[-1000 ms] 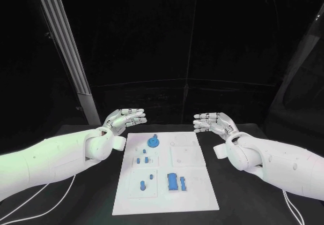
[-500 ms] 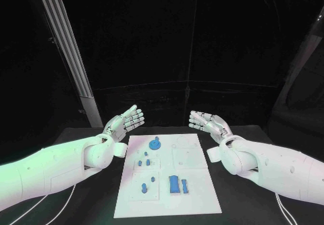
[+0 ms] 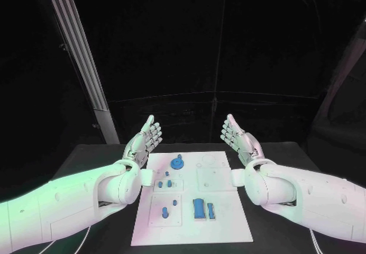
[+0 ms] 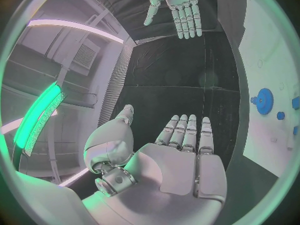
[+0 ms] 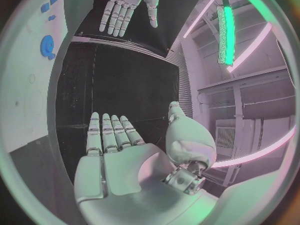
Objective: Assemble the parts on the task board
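- The table (image 3: 91, 159) is black; the white board (image 3: 221, 222) lies lengthwise in its middle, between the two arms.
- Blue parts sit on the board: a round gear (image 3: 179, 162) near the far end, small pegs (image 3: 160, 184) at mid-board, a peg (image 3: 165, 212) and a tall block (image 3: 198, 207) with a narrower piece (image 3: 210, 209) beside it toward the near end.
- The left hand (image 3: 146, 138) is raised above the board's far left corner, flat and upright, fingers straight and side by side, holding nothing.
- The right hand (image 3: 236, 136) stands the same way above the far right corner, palm facing the left hand, holding nothing.
- Both hands are well apart from the parts and from each other.
- Behind the table, the room is dark; a pale slanted beam (image 3: 85, 69) rises at the left.
- The left wrist view shows the gear (image 4: 264, 101) on the board (image 4: 265, 50), with the right hand (image 4: 182, 7) across the dark table.
- The right wrist view shows green and pink light strips (image 5: 225, 27) overhead.
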Tool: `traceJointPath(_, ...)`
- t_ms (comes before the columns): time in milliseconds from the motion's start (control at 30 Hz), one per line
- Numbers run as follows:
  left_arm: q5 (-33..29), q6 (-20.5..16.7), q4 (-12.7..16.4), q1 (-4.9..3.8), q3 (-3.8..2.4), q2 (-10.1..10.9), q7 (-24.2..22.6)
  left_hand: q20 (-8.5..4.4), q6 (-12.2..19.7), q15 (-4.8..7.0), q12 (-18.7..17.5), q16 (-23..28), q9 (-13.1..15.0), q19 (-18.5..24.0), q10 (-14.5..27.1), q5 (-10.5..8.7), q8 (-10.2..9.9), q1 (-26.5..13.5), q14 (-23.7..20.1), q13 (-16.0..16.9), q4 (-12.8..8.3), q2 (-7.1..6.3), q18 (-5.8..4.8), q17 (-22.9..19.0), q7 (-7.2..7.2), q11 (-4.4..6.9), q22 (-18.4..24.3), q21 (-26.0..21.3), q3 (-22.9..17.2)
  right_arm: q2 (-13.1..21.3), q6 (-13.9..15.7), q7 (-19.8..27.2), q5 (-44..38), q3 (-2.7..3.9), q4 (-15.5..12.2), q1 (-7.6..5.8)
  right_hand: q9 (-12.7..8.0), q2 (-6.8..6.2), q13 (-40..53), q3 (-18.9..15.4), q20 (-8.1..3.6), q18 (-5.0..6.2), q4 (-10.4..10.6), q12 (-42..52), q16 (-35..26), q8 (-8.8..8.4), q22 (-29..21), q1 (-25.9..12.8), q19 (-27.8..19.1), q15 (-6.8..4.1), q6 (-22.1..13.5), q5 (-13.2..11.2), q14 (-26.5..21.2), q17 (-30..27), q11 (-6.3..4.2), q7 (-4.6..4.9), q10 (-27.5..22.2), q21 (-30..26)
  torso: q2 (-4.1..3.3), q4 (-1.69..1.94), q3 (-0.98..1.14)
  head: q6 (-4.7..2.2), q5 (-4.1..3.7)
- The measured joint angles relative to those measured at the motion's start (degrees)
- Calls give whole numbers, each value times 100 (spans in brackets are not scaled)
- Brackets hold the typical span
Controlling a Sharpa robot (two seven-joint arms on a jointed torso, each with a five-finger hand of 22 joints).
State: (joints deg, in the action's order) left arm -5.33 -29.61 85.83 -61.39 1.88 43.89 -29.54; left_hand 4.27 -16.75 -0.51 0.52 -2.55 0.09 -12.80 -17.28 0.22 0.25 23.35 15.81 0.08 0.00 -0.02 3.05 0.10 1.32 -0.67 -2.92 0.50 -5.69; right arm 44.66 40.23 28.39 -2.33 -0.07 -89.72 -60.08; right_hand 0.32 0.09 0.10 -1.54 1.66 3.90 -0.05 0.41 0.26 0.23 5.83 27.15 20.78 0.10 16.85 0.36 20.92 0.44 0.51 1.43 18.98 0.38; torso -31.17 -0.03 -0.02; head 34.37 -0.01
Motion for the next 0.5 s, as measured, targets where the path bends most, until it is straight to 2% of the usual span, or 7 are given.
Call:
traceJointPath(33,40,-139,69,23,-33,14,1,-54,62,9,-10,42,-1,54,66,0,0,-90,-63,-1,-1,1,-70,0,-20,6,43,0,21,1,45,7,27,0,-4,0,-6,-1,-1,8,-23,-41,1,0,0,0,-23,-110,-86,1,-66,0,-84,-6,-10,-25,-73,0,0,1,0,0,0)
traceJointPath(67,79,-278,134,45,-64,27,2,-108,131,16,-10,69,-1,108,136,0,0,-183,-126,-1,-2,1,-93,0,-35,16,81,0,87,1,83,13,52,0,-5,1,-7,-3,-2,31,-50,-42,7,0,0,-1,-60,-216,-162,-1,-131,0,-164,-12,-18,-44,-147,0,0,1,0,0,0)
traceJointPath(100,115,-407,189,63,-90,37,3,-162,199,24,-10,107,-2,162,209,0,0,-281,-190,-1,-1,1,-94,0,-52,26,118,-19,162,2,115,18,73,0,-6,1,-8,-5,-3,49,-68,-136,-2,0,0,0,-133,-335,-253,-1,-204,0,-261,-18,-20,-60,-227,0,0,1,1,0,0)
traceJointPath(133,148,-523,237,79,-113,47,4,-204,261,23,-10,128,-2,204,271,0,0,-365,-247,-1,-2,2,-93,0,-67,29,146,-24,223,2,141,23,91,0,-7,1,-11,-5,-3,50,-84,-176,0,0,0,-1,-197,-429,-330,-2,-264,0,-329,-22,-29,-74,-295,0,0,2,1,0,0)
traceJointPath(200,217,-761,325,109,-154,64,6,-275,370,33,-10,145,-2,275,386,0,0,-516,-352,-1,-1,2,-182,0,-84,38,185,-24,318,2,194,31,127,0,-8,2,-16,-5,-3,86,-110,-175,7,0,0,-1,-301,-606,-462,-1,-376,0,-470,-24,-31,-90,-420,0,0,3,1,0,-1)
traceJointPath(300,295,-1012,390,128,-176,75,7,-337,516,40,-10,190,-2,392,540,0,0,-725,-491,-1,-3,2,-183,0,-103,51,228,-24,411,3,247,39,164,0,-8,2,-21,-7,-3,88,-135,-265,6,0,0,-1,-413,-849,-649,-3,-525,0,-656,-30,-39,-115,-591,0,0,3,2,0,-1)
traceJointPath(500,378,-1243,400,131,-179,78,11,-404,786,49,-18,216,-1,589,807,0,0,-1093,-744,0,13,2,-183,-1,-118,63,265,-24,491,3,306,50,208,0,-9,2,-25,-7,-2,118,-155,-264,6,-20,0,0,-523,-1260,-971,-8,-785,0,-975,-33,-46,-132,-885,0,-1,3,2,0,-1)
